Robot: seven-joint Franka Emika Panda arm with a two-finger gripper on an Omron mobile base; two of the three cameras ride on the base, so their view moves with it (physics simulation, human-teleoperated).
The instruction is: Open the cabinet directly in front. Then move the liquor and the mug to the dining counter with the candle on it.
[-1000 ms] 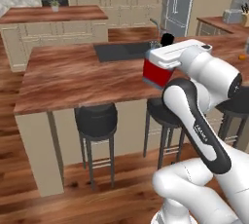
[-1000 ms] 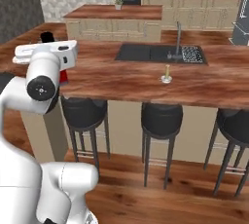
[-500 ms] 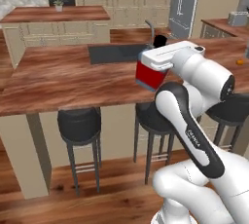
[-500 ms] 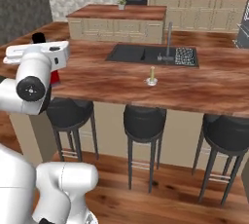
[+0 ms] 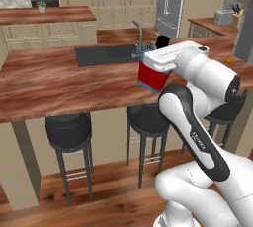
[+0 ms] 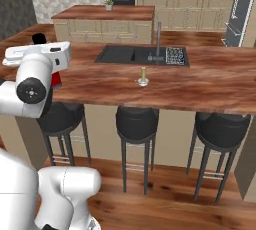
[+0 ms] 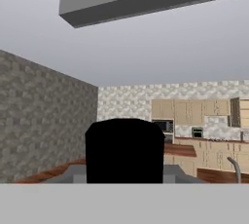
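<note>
Clamped on the upright liquor (image 5: 152, 73), the claw (image 5: 157, 59) hovers in front of the dining bench (image 5: 59, 85), with the candle (image 6: 143, 76) off to its right.

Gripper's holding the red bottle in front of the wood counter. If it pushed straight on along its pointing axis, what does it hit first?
Nothing close, as far as the hand view shows. The gripper holds the black-capped red liquor bottle and points roughly level, in front of the reddish-brown dining counter. Ahead is open room, then probably the distant stone-tiled back wall; depth is unclear.

small unreadable lettering on arm (image 5: 197, 139)
</note>
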